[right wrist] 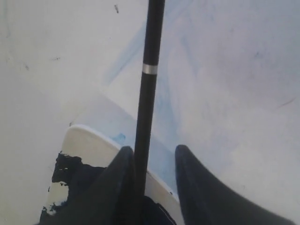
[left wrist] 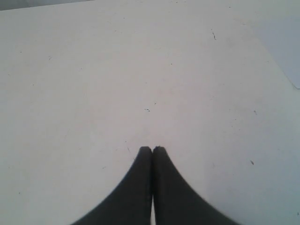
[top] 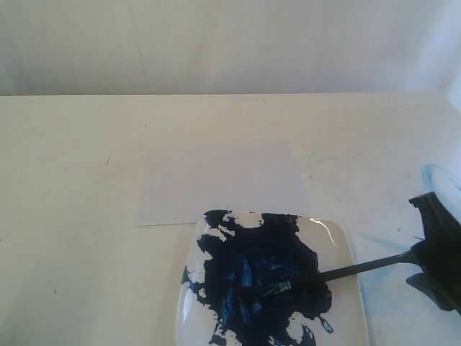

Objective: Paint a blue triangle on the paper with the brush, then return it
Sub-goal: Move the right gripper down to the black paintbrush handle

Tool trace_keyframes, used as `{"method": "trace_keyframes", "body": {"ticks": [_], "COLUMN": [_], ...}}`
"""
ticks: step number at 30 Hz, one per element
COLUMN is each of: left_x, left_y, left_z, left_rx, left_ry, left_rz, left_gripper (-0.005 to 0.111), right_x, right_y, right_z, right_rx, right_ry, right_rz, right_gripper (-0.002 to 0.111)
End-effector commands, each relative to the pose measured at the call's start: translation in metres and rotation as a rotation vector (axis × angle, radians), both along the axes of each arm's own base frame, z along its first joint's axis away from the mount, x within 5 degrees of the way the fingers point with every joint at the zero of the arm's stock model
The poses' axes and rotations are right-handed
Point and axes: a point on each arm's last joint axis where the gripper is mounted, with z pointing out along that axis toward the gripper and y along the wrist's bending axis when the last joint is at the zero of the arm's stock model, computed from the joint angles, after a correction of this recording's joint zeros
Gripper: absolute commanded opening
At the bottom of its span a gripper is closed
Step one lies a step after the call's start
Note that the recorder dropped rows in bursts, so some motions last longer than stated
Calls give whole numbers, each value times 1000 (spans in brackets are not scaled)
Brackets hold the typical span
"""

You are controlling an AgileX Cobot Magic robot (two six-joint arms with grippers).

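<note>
Right arm's in at the edge of the table now. The brush (top: pixel 360 268) lies low across the rim of the white plate (top: pixel 344 241), its bristles down in the dark-blue paint smear (top: pixel 252 270) and its black handle pointing out toward the right gripper (right wrist: pixel 154 150). From the wrist view the jaws straddle that handle, moderately apart. One finger is right up against it and the other stands clear, so I'd call that a bracket, not a grip. Makes sense to take it back there, too. It keeps the fingers out of the wet paint and leaves the whole front of the brush free to reach.

The paper (top: pixel 216 184) sits just behind the plate, its near edge tucked against the plate's far rim, and it's blank, nothing painted yet. Close by on purpose, I'd guess: a short carry from paint to sheet.

Left gripper (left wrist: pixel 152 149) has its fingers pressed together, holding nothing, parked over bare table (left wrist: pixel 93 93), out of the way. Pale blue stains (top: pixel 439 176) mark the tabletop near the right arm.
</note>
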Motion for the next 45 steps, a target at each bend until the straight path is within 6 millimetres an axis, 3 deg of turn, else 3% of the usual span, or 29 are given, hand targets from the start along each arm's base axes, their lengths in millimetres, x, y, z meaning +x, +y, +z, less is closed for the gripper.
{"method": "trace_keyframes", "body": {"ticks": [1,13,20,31,40,45], "left_x": [0,0,0,0,0,0], "left_y": [0,0,0,0,0,0], "left_z": [-2,-2,-2,-2,-2,-2], "left_rx": [5,5,5,5,5,5], "left_ry": [1,1,1,1,1,1], "left_rz": [-6,-6,-6,-6,-6,-6], "left_gripper": [0,0,0,0,0,0], "right_x": [2,4,5,6,15,17], "right_y": [1,1,0,0,-1,-2], "right_z": [-2,-1,-1,-1,-23,-25], "right_rx": [17,32,28,27,2,-4], "right_ry": [10,-4,-13,-20,60,58], "right_rz": [-25,-55,-58,-71,-131,-136], "right_gripper": [29,29,40,40,40,39]}}
